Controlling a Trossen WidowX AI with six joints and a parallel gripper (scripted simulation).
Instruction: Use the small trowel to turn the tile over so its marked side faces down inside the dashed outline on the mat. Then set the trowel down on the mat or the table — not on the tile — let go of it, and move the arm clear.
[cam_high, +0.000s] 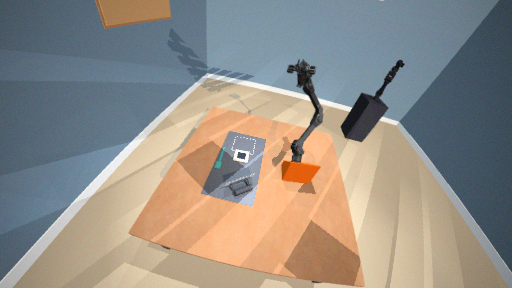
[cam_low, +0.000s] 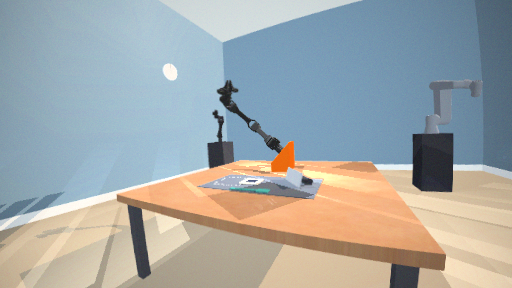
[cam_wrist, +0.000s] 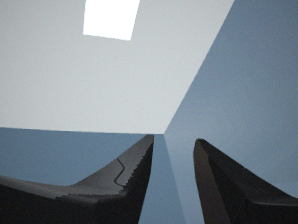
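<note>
The tile, white with a dark square on top, lies on the grey mat. It is at the near edge of the dashed outline, mostly outside it. The teal trowel lies along the mat's left edge in the top view, beside the tile and apart from it. My gripper is raised high above the table, far from both, and points upward. Its fingers are partly apart with nothing between them. The wrist view shows only ceiling and walls behind them.
An orange wedge-shaped block stands by the arm's base. A dark frame-like object with a slanted pale plate stands on the mat's near part. Other arms stand on dark pedestals away from the table.
</note>
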